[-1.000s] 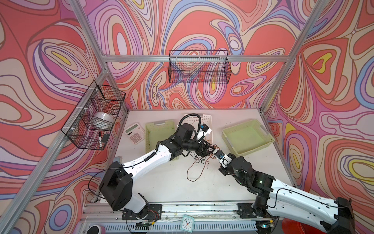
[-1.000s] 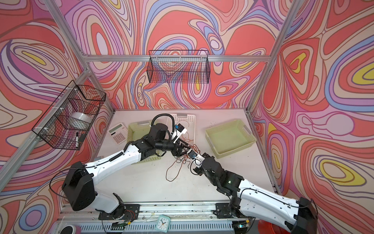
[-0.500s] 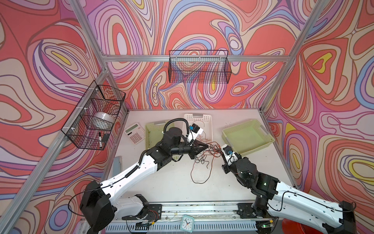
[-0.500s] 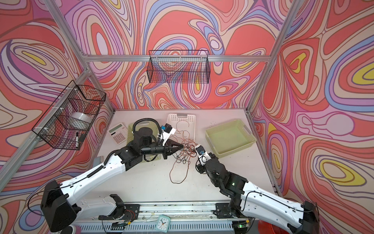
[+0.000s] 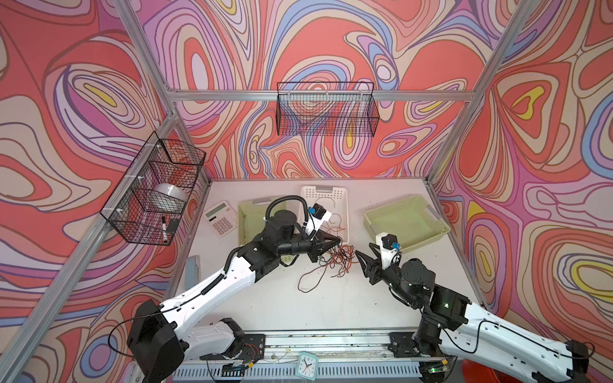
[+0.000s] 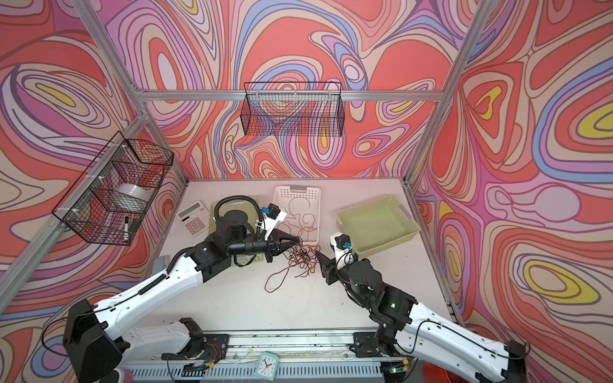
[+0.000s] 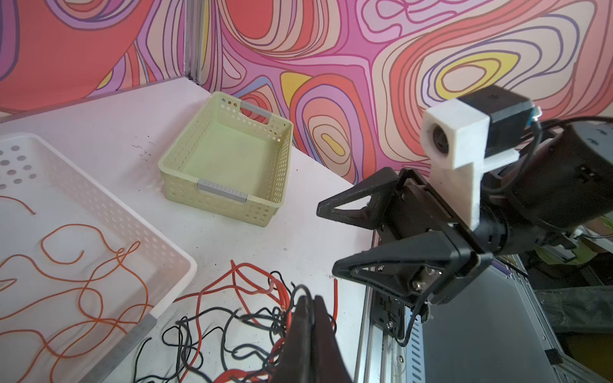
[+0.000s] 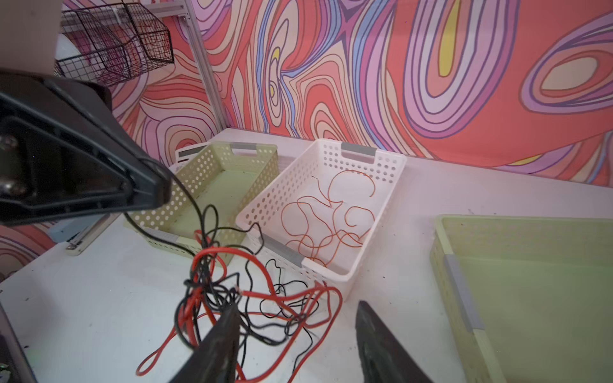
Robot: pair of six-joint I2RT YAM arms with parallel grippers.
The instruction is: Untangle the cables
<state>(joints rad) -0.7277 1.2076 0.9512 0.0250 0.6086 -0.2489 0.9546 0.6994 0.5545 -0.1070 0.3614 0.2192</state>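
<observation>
- Pinching thin black cables [image 5: 335, 262], the black left gripper [image 5: 337, 239] is clamped closed.
- Black right gripper [image 5: 363, 249], at their three o'clock, gapes empty.

White table [image 5: 331, 308] — tangled cables [image 5: 335, 262], calculator [image 5: 221, 219], white basket [image 5: 323, 191], green basket [image 5: 246, 212], wider green basket [image 5: 406, 222]

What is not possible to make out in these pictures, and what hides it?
Which cables the left end effector pinches: left wrist view, own fingers cover them.
Green basket: both top views, left arm covers most.
White round object: both top views, behind wire basket mesh, too small.
Red object: a top view, cut by the bottom edge.
</observation>
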